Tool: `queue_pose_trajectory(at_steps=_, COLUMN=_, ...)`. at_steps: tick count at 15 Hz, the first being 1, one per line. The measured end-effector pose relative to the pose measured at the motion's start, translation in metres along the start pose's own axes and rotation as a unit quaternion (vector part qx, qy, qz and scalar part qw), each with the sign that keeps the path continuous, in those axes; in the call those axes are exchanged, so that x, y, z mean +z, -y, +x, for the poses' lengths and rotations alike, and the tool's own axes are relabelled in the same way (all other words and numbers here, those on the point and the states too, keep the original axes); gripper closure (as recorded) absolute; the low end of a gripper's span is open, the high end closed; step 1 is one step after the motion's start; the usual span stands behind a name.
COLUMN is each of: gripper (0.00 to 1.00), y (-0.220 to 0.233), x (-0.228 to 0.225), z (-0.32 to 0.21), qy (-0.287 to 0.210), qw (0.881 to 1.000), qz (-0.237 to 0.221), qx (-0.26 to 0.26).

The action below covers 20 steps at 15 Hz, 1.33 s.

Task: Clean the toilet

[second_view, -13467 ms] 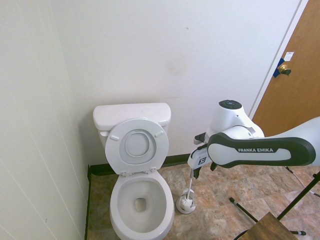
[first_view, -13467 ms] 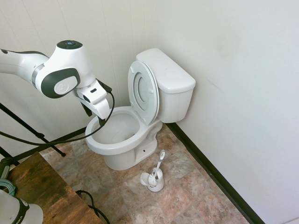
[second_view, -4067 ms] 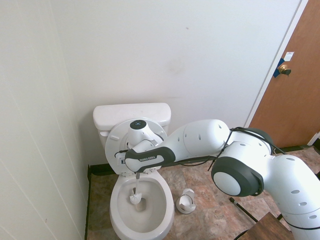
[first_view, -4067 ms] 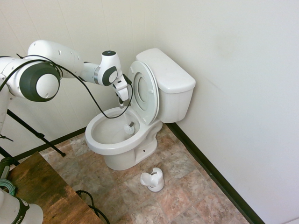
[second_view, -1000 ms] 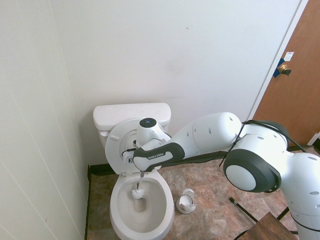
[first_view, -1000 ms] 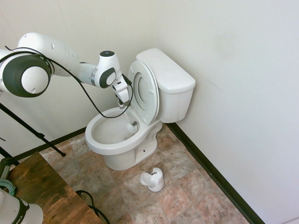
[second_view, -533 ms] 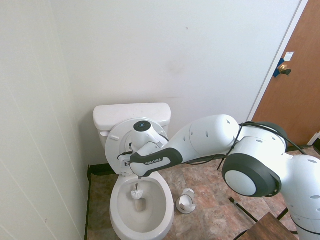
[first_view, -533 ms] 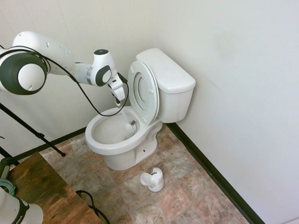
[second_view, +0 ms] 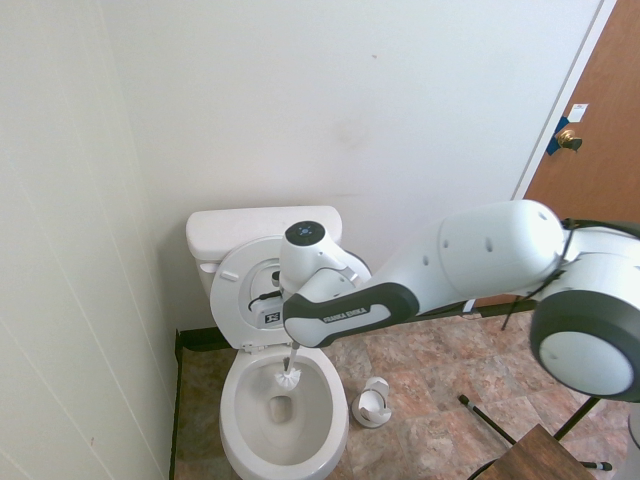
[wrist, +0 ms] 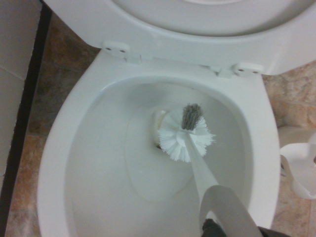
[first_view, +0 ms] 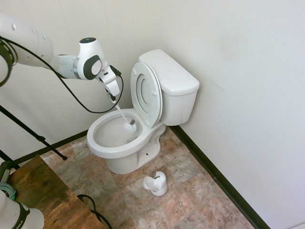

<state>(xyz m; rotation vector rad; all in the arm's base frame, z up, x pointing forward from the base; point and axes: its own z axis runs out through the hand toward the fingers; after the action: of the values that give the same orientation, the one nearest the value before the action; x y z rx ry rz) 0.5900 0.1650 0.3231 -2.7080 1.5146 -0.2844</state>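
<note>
End effector [first_view: 112, 98]: clamped on the brush handle [wrist: 202, 173], likely light, stiff, best gripped high. Bristle head [wrist: 177, 140]: soft, held inside the bowl. Toilet [first_view: 108, 151]: standing on the floor, below the end effector; presumably heavy, slippery, chippable; not to be gripped.

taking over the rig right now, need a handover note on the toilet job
Gripper: shut on the brush, by its handle.
Brush head: inside the bowl, towards the lid side.
Toilet: seat and lid up.
Brush holder: on the floor beside the toilet.
Done: brush out of its holder and in the bowl.
Left: any scrubbing still needed, which the pictures can't settle; then probably brush back in holder.
</note>
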Motion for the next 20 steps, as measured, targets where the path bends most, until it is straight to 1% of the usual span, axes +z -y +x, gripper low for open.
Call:
queue_pose_trajectory(at_steps=2, gripper=1.00, y=-0.025, x=-0.040, z=0.015, qy=-0.004, qw=1.000, qz=0.009, qx=0.011)
queue_pose_trajectory(at_steps=4, gripper=1.00, y=-0.051, x=-0.081, z=0.042, qy=-0.010, qw=0.999, qz=0.022, qx=0.027)
queue_pose_trajectory(at_steps=6, gripper=1.00, y=-0.072, x=-0.103, z=0.079, qy=-0.015, qw=0.998, qz=0.027, qx=0.054)
queue_pose_trajectory(at_steps=8, gripper=1.00, y=-0.090, x=-0.096, z=0.117, qy=-0.017, qw=0.996, qz=0.019, qx=0.080)
queue_pose_trajectory(at_steps=11, gripper=1.00, y=-0.102, x=-0.066, z=0.159, qy=-0.017, qw=0.993, qz=-0.003, qx=0.115)
queue_pose_trajectory(at_steps=17, gripper=1.00, y=-0.116, x=-0.018, z=0.209, qy=-0.020, qw=0.987, qz=-0.035, qx=0.153)
queue_pose_trajectory(at_steps=20, gripper=1.00, y=-0.126, x=0.004, z=0.220, qy=-0.020, qw=0.985, qz=-0.047, qx=0.164)
